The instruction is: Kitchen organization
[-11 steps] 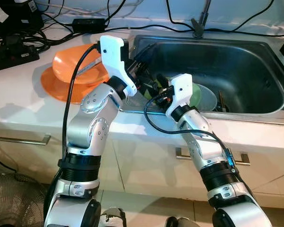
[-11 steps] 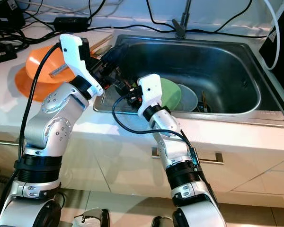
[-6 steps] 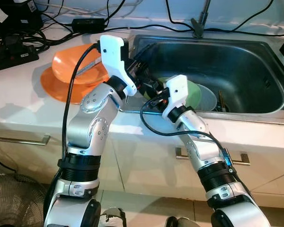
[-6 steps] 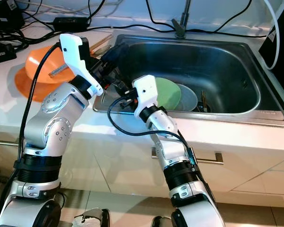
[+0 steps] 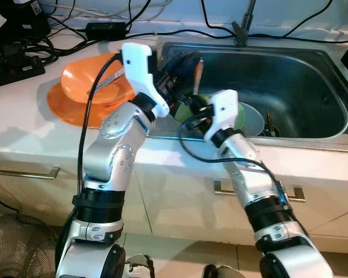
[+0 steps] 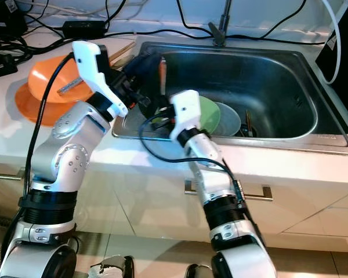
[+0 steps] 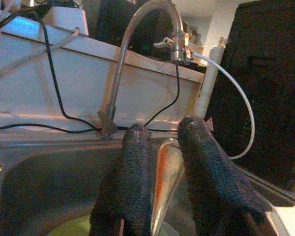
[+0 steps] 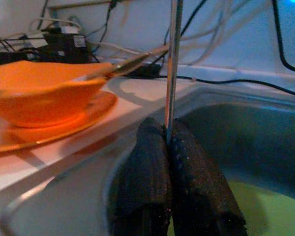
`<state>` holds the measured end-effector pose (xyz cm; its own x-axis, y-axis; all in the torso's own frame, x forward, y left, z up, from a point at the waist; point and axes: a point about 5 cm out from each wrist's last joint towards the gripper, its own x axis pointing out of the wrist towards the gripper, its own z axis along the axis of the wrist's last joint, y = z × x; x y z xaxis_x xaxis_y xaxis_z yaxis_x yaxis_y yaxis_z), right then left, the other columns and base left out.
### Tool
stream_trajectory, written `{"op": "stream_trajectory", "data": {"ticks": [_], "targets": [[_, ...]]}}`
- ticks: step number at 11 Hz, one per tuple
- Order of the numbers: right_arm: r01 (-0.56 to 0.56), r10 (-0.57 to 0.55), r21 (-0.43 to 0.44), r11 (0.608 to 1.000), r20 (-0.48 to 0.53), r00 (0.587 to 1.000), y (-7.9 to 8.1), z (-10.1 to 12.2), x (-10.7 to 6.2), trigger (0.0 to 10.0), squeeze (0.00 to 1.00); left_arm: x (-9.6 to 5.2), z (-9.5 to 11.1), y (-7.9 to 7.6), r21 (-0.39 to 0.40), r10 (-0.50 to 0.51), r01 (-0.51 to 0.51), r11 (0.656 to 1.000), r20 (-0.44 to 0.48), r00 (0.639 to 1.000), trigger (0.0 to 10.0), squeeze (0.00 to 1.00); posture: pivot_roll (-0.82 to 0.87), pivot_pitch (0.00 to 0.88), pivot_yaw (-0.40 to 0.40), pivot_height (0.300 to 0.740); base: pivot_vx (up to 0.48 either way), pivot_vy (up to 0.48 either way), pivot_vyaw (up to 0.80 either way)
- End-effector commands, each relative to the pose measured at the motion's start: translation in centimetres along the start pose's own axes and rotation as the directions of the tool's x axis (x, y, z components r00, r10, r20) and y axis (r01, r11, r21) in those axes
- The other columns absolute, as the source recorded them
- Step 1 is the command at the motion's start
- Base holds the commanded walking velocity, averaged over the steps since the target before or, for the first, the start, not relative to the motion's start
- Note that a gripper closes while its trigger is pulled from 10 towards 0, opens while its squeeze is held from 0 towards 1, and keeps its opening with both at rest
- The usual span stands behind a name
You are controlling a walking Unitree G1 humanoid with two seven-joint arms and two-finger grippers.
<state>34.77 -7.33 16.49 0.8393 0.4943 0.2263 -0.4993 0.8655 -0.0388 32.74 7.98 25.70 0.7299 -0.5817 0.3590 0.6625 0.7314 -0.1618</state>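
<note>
The left wrist view looks along the left gripper [image 7: 160, 142], whose two black fingers [image 7: 130, 177] stand a little apart with the metal spoon [image 7: 163, 182] between them, its bowl glinting orange; whether they press on it cannot be told. Behind them are the curved faucet [image 7: 137, 29] and the back wall of the sink [image 7: 49, 167].

The right wrist view shows the right gripper [image 8: 167, 135] with its fingers [image 8: 145, 162] pressed together on a thin metal handle that rises straight up. Beside it on the counter [image 8: 54, 157] sits an orange bowl [image 8: 44, 91] on an orange plate [image 8: 34, 132], with a metal utensil [image 8: 137, 59] lying across the bowl.

In the head views both arms bend in over the left front corner of the sink. The left arm's white wrist housing is raised above the rim; the right arm reaches up from below the counter edge. The spoon [image 5: 197, 72] stands nearly upright above a green plate [image 5: 239, 113] and a grey plate [image 5: 255, 119] in the basin. Where the two grippers meet is dark and crowded, and the spoon's lower handle is hidden there. Dark utensils [image 5: 271, 124] at the sink bottom are hard to make out.
</note>
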Motion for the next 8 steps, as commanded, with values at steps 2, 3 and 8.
{"op": "stream_trajectory", "data": {"ticks": [2, 3, 8], "targets": [[0.036, -0.036, 0.004, 0.999, 0.012, 0.999, -0.9, 0.3, 0.3, 0.0, 0.0, -0.2, 0.9, 0.0, -0.012, 0.002, -0.002, 1.0, 0.046, 0.999, 10.0, 1.0, 0.12, 0.084, 0.025, 0.74, 0.0, 0.0, 0.0], [0.054, -0.054, 0.0, 0.999, 0.006, 0.999, -1.3, 0.2, 0.3, 0.0, 0.0, -0.3, 1.2, 0.2, -0.023, 0.014, -0.013, 1.0, 0.065, 0.998, 10.0, 1.0, 0.13, 0.084, 0.026, 0.74, 0.0, 0.0, 0.0], [0.264, -0.271, -0.084, 0.961, -0.088, 0.959, -7.4, 0.3, 0.5, 10.0, 0.0, -2.8, -2.9, 1.9, 0.179, 0.096, -0.062, 0.982, -0.186, 0.978, 10.0, 0.0, 0.13, 0.085, 0.022, 0.74, 0.0, 0.0, 0.0]]}}
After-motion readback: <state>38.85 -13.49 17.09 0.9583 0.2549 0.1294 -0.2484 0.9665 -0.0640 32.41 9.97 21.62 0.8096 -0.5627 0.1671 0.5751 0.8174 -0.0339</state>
